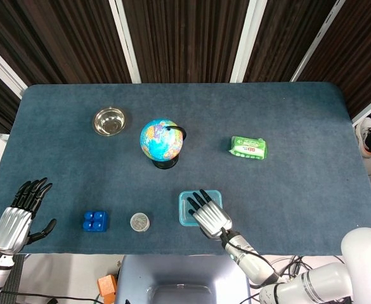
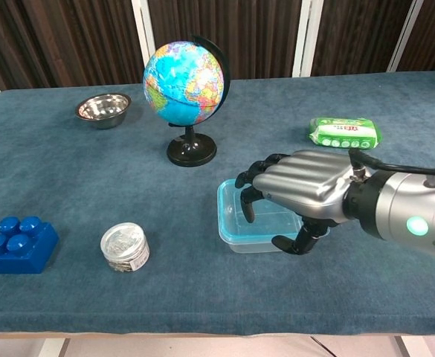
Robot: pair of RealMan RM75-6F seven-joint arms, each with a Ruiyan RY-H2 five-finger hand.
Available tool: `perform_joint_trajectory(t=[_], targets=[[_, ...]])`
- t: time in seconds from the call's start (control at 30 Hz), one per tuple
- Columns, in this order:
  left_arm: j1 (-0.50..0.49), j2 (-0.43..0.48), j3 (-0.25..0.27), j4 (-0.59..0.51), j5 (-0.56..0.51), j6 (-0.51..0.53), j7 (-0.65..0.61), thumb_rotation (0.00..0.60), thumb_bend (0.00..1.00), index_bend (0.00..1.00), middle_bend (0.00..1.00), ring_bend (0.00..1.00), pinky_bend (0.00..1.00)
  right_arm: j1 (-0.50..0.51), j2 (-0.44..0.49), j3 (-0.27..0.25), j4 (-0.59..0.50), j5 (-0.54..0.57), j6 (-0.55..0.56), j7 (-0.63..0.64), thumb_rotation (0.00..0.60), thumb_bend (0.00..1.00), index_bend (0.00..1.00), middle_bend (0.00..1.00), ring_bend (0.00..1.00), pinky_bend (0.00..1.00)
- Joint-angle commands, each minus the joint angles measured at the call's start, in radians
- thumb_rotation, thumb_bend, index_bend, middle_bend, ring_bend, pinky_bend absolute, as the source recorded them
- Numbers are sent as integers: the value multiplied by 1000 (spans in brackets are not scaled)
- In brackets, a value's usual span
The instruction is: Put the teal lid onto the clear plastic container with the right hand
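Both hands share one build: a ribbed, brushed-silver metal back and glossy black segmented fingers. The right hand (image 2: 300,192), at the lower right of the chest view, joins a thick silver-grey cylindrical wrist with a black collar, a small glowing teal indicator light and a thin black cable running along its top. The left hand (image 1: 14,221) sits at the head view's lower left, above a silver wrist. White rounded arm casing fills that view's lower right corner.

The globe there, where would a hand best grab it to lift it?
Probably by the thin stem between ball and base of the globe, coming in from the front or from the side away from the black arc. The ball looks too wide and smooth for fingers to close around, while the upright stem offers a narrow neck.
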Motion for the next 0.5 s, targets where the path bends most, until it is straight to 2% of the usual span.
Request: perform_joint_trajectory(t=[0.03, 0.37, 0.5], targets=[[0, 0, 0, 0, 0, 0, 0, 600, 311, 0, 0, 0, 4, -4, 11, 5, -10, -10, 4, 10, 600, 375, 344, 74, 0, 0], [2, 0, 1, -2, 4, 5, 2, 600, 310, 0, 0, 0, 4, -33, 106, 21, -66, -59, 16, 76, 600, 375, 340, 74, 0, 0], [2, 0, 1, -3, 5, 6, 3, 600, 310, 0, 0, 0, 4, -37, 117, 23, -68, -65, 13, 89, 600, 376, 338, 74, 0, 0]])
